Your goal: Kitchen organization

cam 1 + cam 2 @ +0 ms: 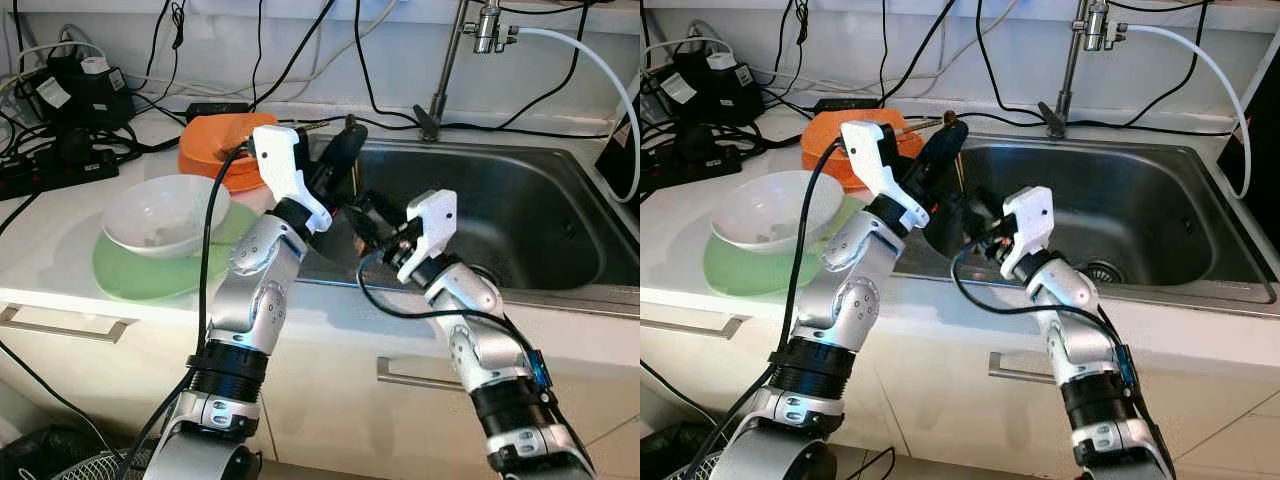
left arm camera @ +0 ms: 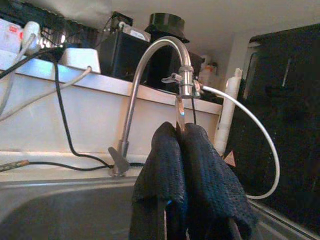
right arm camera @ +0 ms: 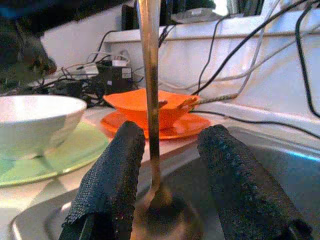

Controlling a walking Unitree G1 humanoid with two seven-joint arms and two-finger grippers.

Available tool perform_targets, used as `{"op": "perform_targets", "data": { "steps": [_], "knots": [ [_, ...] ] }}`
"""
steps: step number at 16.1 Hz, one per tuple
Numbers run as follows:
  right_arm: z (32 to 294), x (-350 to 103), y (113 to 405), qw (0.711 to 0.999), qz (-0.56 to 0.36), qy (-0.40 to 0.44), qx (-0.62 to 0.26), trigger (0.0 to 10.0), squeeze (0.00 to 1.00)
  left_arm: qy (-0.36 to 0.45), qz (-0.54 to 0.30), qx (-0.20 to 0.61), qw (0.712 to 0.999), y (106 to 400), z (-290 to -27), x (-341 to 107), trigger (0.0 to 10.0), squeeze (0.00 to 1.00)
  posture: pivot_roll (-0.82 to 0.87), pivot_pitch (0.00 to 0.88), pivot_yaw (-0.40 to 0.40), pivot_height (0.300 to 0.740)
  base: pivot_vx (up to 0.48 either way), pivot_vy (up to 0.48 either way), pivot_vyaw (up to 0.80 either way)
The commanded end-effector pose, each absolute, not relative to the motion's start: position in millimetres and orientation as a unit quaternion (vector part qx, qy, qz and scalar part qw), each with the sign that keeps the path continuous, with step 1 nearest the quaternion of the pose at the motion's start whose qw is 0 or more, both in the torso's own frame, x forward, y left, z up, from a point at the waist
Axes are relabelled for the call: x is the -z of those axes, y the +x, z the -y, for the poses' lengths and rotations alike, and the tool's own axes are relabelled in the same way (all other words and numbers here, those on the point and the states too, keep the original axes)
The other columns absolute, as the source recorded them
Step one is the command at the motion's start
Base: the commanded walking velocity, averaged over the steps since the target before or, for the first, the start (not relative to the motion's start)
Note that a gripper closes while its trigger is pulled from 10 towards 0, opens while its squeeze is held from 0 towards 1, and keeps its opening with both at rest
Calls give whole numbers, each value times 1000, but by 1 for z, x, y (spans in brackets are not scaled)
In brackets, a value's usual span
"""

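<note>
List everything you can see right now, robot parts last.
spoon: one, metal, upright at the sink's left edge
bowl: one, white, on the green plate
green plate: one, on the counter left of the sink
orange bowl: one, on the orange plate
orange plate: one, behind the green plate
sink: one, steel, set in the counter
faucet: one, steel, behind the sink
hose: one, white, from the faucet
cables: several, black, along the back wall
left gripper: shut on the spoon's handle
right gripper: open, fingers either side of the spoon
</note>
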State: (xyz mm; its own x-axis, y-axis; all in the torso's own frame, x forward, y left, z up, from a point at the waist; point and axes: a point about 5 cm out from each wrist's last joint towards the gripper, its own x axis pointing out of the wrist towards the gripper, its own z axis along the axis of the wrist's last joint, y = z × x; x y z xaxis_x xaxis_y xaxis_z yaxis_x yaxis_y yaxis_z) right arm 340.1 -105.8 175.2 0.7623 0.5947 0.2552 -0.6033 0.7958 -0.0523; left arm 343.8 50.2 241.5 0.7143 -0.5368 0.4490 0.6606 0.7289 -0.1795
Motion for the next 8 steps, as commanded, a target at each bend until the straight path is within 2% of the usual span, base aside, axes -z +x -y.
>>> {"op": "perform_targets", "data": {
  "steps": [1,8],
  "knots": [
    [105,-179,343,940,139,8,-312,10000,0,-163,192,343,905,341,-46,-246,10000,0,57,0,53,740,0,0,0],
    [99,-176,342,938,137,10,-317,10000,0,-168,189,354,900,339,-42,-246,10000,0,57,0,55,740,0,0,0]
  ]
}}
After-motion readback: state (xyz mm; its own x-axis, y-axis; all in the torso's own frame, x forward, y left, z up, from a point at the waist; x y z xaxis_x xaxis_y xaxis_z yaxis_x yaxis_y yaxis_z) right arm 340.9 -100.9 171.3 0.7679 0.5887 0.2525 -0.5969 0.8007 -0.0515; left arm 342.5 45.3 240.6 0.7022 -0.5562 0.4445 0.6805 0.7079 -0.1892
